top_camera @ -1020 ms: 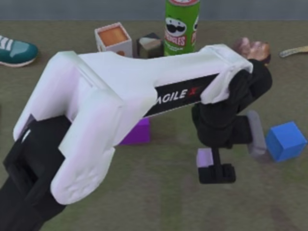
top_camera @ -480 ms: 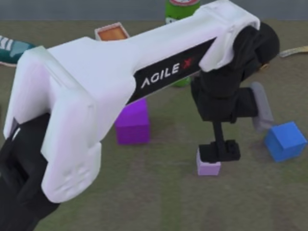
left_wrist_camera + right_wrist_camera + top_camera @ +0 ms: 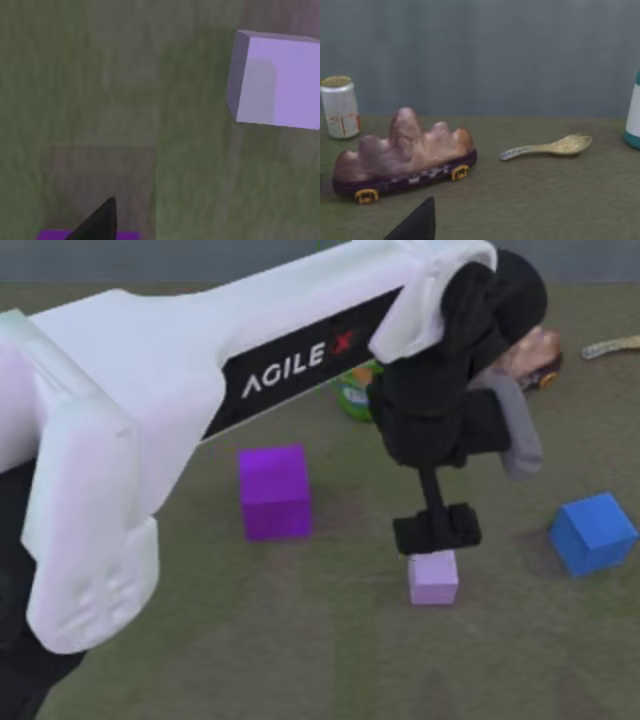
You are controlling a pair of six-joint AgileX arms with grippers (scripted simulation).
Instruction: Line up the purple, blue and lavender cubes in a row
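Olive-green desk (image 3: 300, 640), grey wall behind. Left gripper (image 3: 436, 530), apparently empty, opening unclear, just beyond lavender cube (image 3: 433, 577).

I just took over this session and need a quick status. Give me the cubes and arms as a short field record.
purple cube: left of centre, on the table
lavender cube: centre, on the table, free
blue cube: right side, apart from the others
left gripper: just beyond the lavender cube, holding nothing
right arm: out of the top view
row: not yet formed

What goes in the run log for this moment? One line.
left gripper: above lavender cube, not holding | purple cube: left | blue cube: right | right arm: unseen
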